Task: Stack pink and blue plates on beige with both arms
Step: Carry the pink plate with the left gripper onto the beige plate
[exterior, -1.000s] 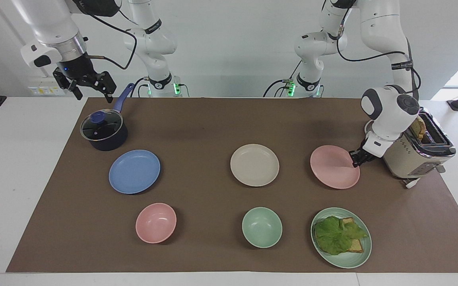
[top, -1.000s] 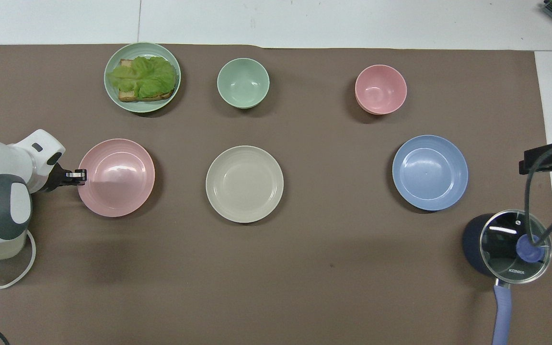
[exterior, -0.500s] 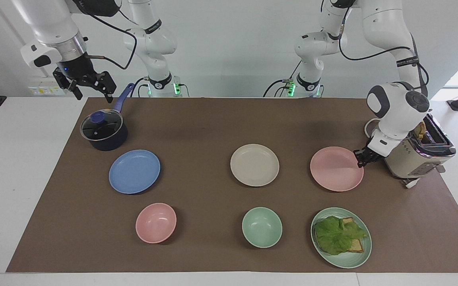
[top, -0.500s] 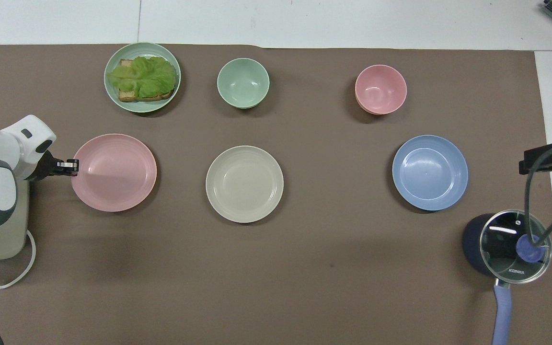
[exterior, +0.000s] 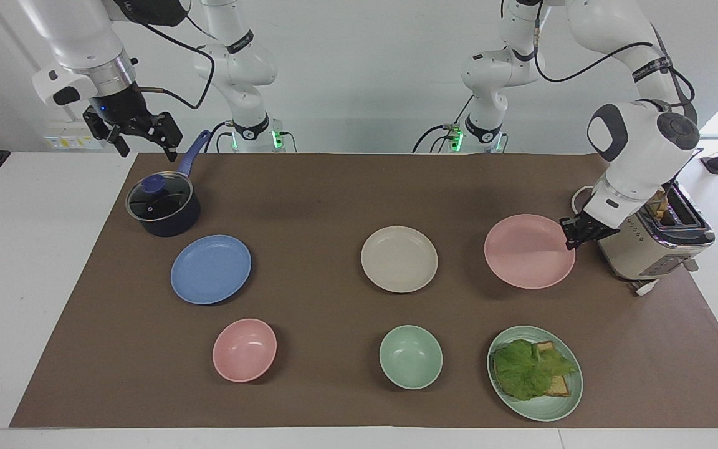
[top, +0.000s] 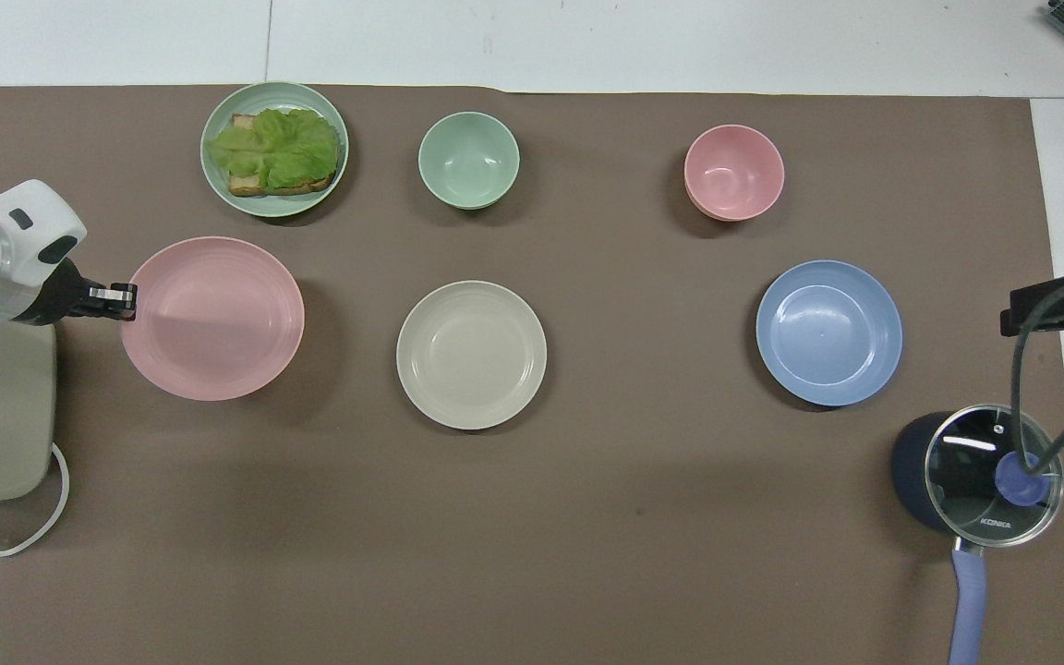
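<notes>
The beige plate lies alone in the middle of the worktop, and bare brown mat surrounds it. Between it and the robots the mat is open right across, so a gripper could pass there freely. Toward the right arm's end, a wide bare gap separates it from the blue plate. Toward the left arm's end, the gap to the pink plate is narrower. Farther from the robots than the beige plate stands the green bowl, near it, flanked by the pink bowl and the lettuce plate. The toaster and pot stand well apart from it, at the mat's ends.
</notes>
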